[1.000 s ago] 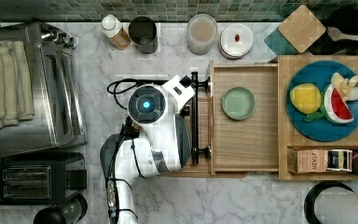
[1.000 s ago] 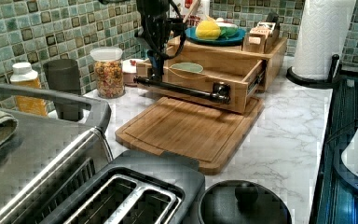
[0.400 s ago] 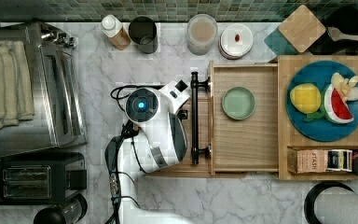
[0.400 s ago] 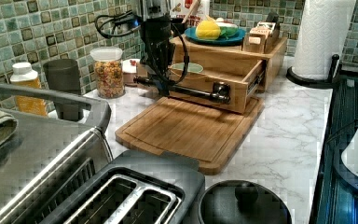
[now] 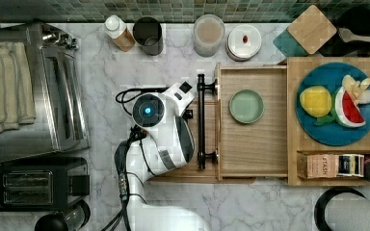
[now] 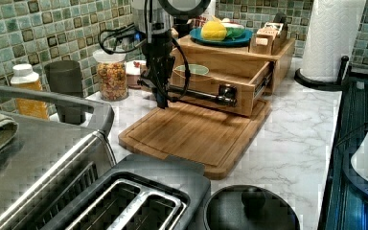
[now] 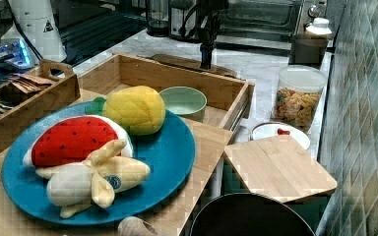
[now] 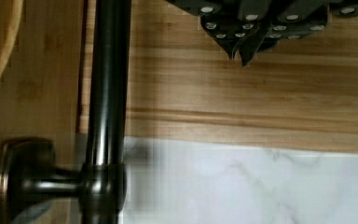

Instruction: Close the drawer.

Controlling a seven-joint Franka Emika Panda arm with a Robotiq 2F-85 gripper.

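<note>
The light-wood drawer (image 5: 260,149) stands pulled out toward the top view's left, with a pale green bowl (image 5: 246,106) inside it. Its black bar handle (image 5: 201,126) runs across the front and appears close up in the wrist view (image 8: 106,93). My gripper (image 8: 240,55) is shut on nothing, with its tips together over the cutting board (image 8: 261,98). It hangs a short way off the handle, beside the bar's far end in the left view (image 6: 162,100). In the right view the gripper (image 7: 205,59) points straight down just beyond the drawer's front wall (image 7: 177,78).
The cutting board (image 6: 196,139) lies under the open drawer. A blue plate of toy fruit (image 5: 337,103) and a tea box (image 5: 335,165) sit on the cabinet top. Jars (image 5: 208,33), a dark cup (image 5: 148,34), a toaster oven (image 5: 33,91) and a toaster (image 5: 38,183) ring the marble counter.
The arm has moved almost straight down. The drawer has stayed where it was.
</note>
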